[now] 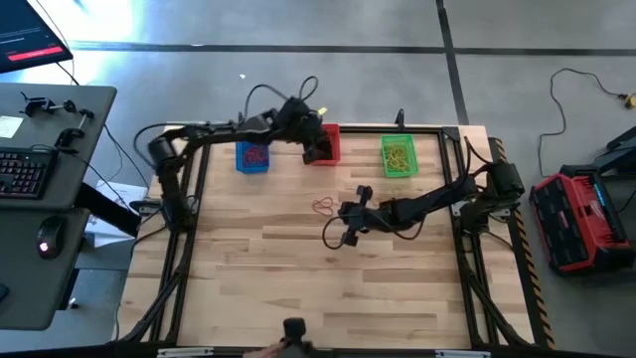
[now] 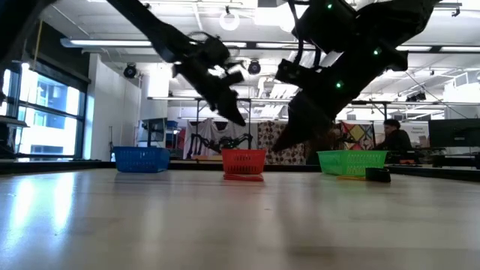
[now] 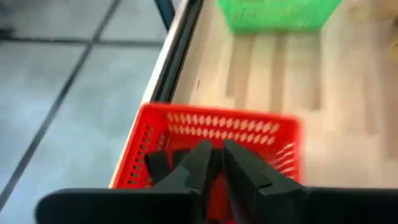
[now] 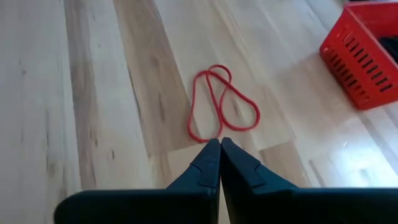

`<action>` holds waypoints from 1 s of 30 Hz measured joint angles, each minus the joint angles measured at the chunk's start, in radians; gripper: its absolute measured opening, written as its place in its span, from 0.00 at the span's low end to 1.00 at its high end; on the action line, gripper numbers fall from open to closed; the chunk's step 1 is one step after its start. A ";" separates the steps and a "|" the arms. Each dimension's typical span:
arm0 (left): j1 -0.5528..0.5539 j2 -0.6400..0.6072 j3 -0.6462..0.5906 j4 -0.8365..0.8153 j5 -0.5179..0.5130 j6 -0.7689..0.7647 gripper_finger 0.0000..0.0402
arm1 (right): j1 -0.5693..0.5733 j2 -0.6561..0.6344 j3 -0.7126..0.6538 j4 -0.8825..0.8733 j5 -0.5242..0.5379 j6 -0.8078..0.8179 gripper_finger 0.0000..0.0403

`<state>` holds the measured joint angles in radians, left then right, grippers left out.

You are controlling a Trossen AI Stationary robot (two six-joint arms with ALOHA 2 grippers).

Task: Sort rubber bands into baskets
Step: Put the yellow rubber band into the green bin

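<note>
Three baskets stand in a row along the table's far edge: blue point(image 1: 252, 157), red point(image 1: 328, 139) and green point(image 1: 398, 155). The blue one holds reddish bands and the green one yellowish bands. My left gripper point(image 3: 216, 155) hovers over the red basket point(image 3: 217, 124), shut, with nothing seen between its fingers. Dark pieces point(image 3: 158, 163) lie inside that basket. One red rubber band lies flat on the wood near the table's middle point(image 1: 324, 206). My right gripper point(image 4: 219, 142) is shut, low over the table, with its tips at the band's nearest ends. My left gripper touches nothing. My right gripper points slantwise down at the nearest loop ends of the red band point(image 4: 217, 135), which lies flat and slack on the table. I cannot tell whether its shut tips touch it.
A small black object point(image 2: 377, 174) sits on the table in front of the green basket point(image 2: 352, 161). The black frame rail point(image 1: 298, 127) runs just behind the baskets. Open wood stretches toward the near edge point(image 1: 298, 298). A person point(image 2: 394, 135) sits in the room beyond.
</note>
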<state>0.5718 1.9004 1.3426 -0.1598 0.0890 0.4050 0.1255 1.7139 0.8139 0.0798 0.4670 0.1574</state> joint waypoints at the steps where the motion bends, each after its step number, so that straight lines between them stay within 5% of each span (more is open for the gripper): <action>1: -0.006 -0.035 -0.047 0.046 0.006 -0.015 0.06 | -0.006 0.000 0.000 -0.004 -0.010 0.000 0.00; 7: -0.055 -0.231 -0.311 0.241 0.007 -0.099 0.03 | -0.056 -0.005 0.009 -0.099 -0.093 -0.006 0.00; 17: -0.183 -0.411 -0.698 0.744 0.033 -0.272 0.03 | -0.170 -0.013 0.126 -0.596 -0.146 -0.011 0.00; 30: -0.417 -0.456 -0.891 0.987 -0.008 -0.350 0.03 | -0.255 -0.013 0.148 -0.847 -0.277 0.002 0.06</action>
<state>0.1549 1.4445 0.4517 0.8268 0.0808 0.0549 -0.1292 1.7012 0.9619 -0.7671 0.1902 0.1589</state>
